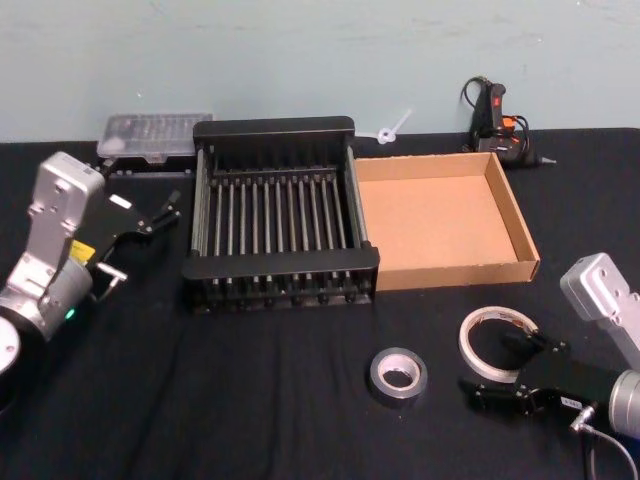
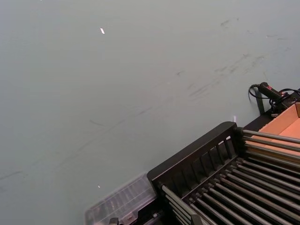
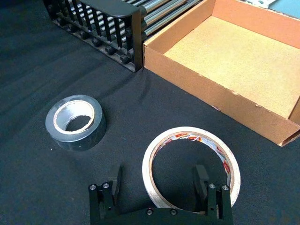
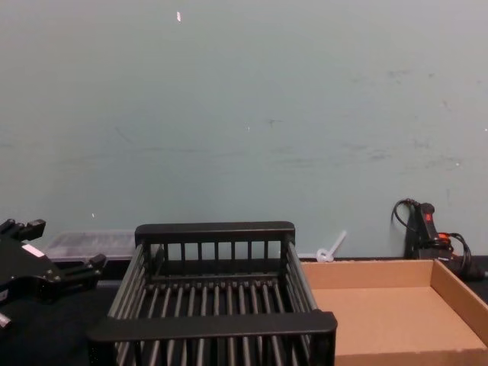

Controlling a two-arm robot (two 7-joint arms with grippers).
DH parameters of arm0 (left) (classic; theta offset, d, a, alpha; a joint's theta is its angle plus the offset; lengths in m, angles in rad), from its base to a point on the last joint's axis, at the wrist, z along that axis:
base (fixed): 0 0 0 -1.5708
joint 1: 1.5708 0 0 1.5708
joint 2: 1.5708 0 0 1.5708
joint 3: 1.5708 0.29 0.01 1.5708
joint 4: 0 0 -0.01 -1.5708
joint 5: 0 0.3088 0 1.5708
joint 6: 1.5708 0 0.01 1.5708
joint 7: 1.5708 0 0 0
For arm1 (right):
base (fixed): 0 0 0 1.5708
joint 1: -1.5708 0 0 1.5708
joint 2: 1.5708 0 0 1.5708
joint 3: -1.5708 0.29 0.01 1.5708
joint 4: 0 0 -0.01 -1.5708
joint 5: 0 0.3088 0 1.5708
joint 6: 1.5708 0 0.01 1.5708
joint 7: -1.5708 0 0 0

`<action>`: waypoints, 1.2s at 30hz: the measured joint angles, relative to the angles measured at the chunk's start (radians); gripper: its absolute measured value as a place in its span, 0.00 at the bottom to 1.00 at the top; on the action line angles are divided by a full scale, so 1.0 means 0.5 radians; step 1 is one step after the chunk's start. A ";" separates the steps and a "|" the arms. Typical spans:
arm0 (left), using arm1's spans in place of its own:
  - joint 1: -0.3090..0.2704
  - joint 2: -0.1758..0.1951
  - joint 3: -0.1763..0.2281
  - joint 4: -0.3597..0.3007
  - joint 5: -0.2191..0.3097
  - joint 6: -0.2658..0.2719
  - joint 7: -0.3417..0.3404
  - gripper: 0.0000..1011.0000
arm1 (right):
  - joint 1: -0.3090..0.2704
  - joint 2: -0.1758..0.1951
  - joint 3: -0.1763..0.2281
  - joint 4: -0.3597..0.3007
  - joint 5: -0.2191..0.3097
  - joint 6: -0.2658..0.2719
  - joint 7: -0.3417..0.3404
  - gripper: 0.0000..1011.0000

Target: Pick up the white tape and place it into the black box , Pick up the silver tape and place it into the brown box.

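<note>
Tabletop (image 1: 250, 400): black cloth under a pale green wall (image 4: 244, 114).
Black box (image 1: 280, 215): you see bare slats inside.
Brown box (image 1: 440, 215): touching the crate's right side, floor bare.
White tape (image 1: 497, 343): flat on the cloth; right tool (image 1: 520, 370) released, one finger seemingly inside the ring.
Silver tape (image 1: 397, 376): just left of it.
Left tool (image 1: 160, 210): raised at left, fingers apart.

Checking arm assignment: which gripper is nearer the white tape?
Right. The right gripper hangs open at the white tape; the left gripper sits far off beyond the black box.
</note>
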 joint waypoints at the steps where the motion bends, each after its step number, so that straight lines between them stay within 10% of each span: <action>1: 0.000 0.000 0.000 0.000 0.000 0.000 0.000 0.99 | 0.001 0.000 0.000 0.000 0.000 0.000 0.000 0.99; 36: 0.000 0.000 0.000 0.000 0.000 0.000 0.000 0.99 | 0.010 0.002 -0.012 0.011 -0.013 -0.017 -0.001 0.89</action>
